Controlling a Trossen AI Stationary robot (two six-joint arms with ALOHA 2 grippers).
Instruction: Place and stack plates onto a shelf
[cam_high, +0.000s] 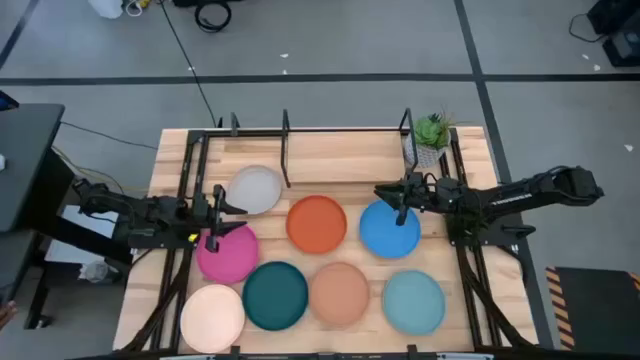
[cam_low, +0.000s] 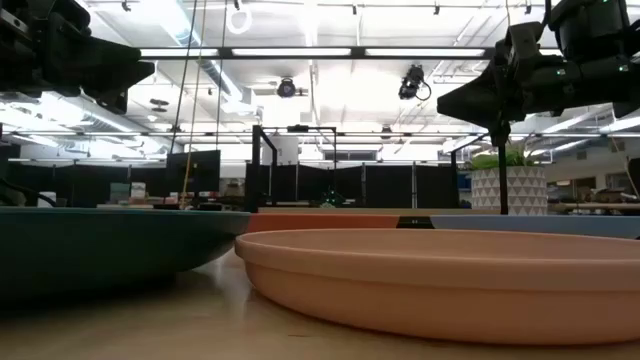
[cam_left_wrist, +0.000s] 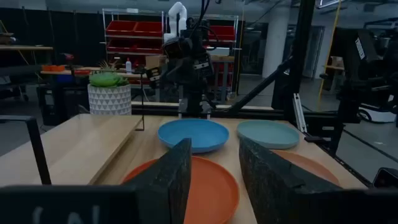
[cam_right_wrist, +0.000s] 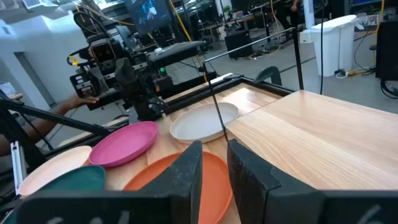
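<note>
All eight plates lie flat and unstacked on the table (cam_high: 470, 300), the shelf (cam_high: 285, 150) at 12 o'clock holding none, both empty: left end effector (cam_high: 215, 215) parted between grey-white plate (cam_high: 255, 188) and magenta plate (cam_high: 228, 253), right end effector (cam_high: 402, 195) parted over blue plate (cam_high: 388, 232).

Light wood bench (cam_high: 330, 160), slatted top. Small potted green plant (cam_high: 432, 133) in a white patterned pot at the far right corner. Grey floor (cam_high: 330, 50) around it, black cable (cam_high: 190, 60) trailing across. Red storage bins on a rack (cam_left_wrist: 140, 28) in the room behind.
</note>
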